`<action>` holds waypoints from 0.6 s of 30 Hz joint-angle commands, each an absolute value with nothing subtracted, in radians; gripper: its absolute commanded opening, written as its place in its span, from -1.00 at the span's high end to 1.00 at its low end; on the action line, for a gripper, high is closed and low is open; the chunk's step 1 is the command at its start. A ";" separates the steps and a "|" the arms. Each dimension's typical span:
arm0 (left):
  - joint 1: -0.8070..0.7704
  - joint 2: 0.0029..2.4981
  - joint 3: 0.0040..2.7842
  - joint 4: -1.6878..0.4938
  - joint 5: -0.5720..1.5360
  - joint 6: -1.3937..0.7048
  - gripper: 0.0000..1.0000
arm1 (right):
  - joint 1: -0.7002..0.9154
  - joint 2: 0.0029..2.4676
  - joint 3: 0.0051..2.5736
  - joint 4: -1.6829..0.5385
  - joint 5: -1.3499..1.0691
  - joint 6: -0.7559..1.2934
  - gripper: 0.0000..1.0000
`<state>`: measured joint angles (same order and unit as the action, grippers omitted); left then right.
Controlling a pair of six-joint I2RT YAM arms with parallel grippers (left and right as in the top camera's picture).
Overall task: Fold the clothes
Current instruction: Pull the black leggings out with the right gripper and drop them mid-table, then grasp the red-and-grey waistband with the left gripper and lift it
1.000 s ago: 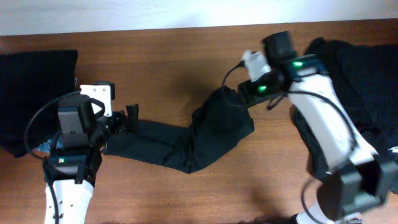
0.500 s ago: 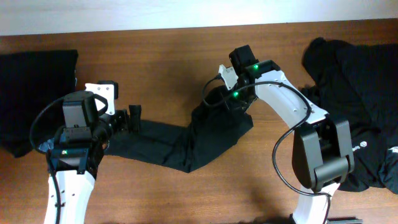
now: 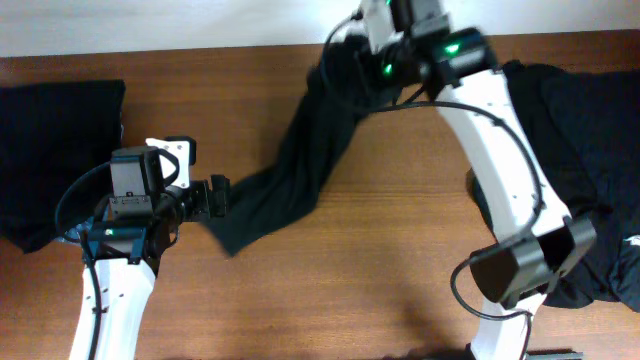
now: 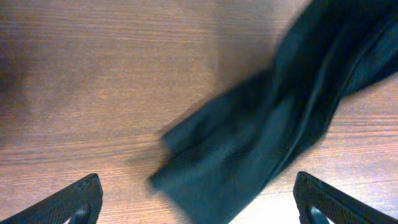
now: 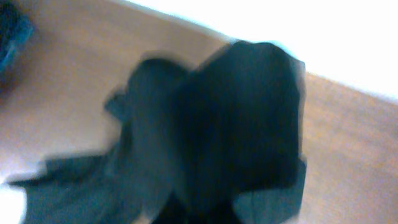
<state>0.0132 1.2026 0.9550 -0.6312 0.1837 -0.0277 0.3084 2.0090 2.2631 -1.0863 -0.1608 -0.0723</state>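
A long black garment (image 3: 300,150) hangs stretched from the table's far edge down to its tail end (image 3: 238,232) on the wood. My right gripper (image 3: 346,58) is shut on its upper end, raised near the back wall. In the right wrist view, blurred black fabric (image 5: 236,124) covers the middle and hides the fingers. My left gripper (image 3: 216,196) stands open just left of the tail. In the left wrist view the tail (image 4: 249,149) lies ahead between the wide-apart fingertips (image 4: 79,200), untouched.
A folded black pile (image 3: 55,140) lies at the table's left end, beside the left arm. A heap of black clothes (image 3: 590,120) with a small white logo covers the right end, partly under the right arm.
My right gripper shut on the garment and swung up and back toward the far edge, pulling the cloth taut and dragging its tail rightward. The left gripper stayed open in place.
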 commanded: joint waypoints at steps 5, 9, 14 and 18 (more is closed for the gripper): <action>0.009 1.208 0.975 -0.595 0.198 -0.030 -0.96 | 0.375 1.975 2.571 -1.541 -0.539 -0.637 0.92; 0.009 1.208 0.975 -0.587 0.198 -0.031 -0.96 | 0.435 1.974 2.553 -1.694 -0.356 -0.734 0.40; 0.009 1.208 0.975 -0.587 0.199 -0.031 -0.96 | 0.413 1.974 2.553 -1.582 -0.004 -0.481 -0.17; 0.009 1.208 0.975 -0.587 0.199 -0.031 -0.97 | 0.337 1.982 2.552 -1.582 0.001 -0.383 -0.36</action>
<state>0.0132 1.2045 0.9558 -0.5877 0.1837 -0.0277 0.3885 1.9759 2.5500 -1.5757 -0.0814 -0.4931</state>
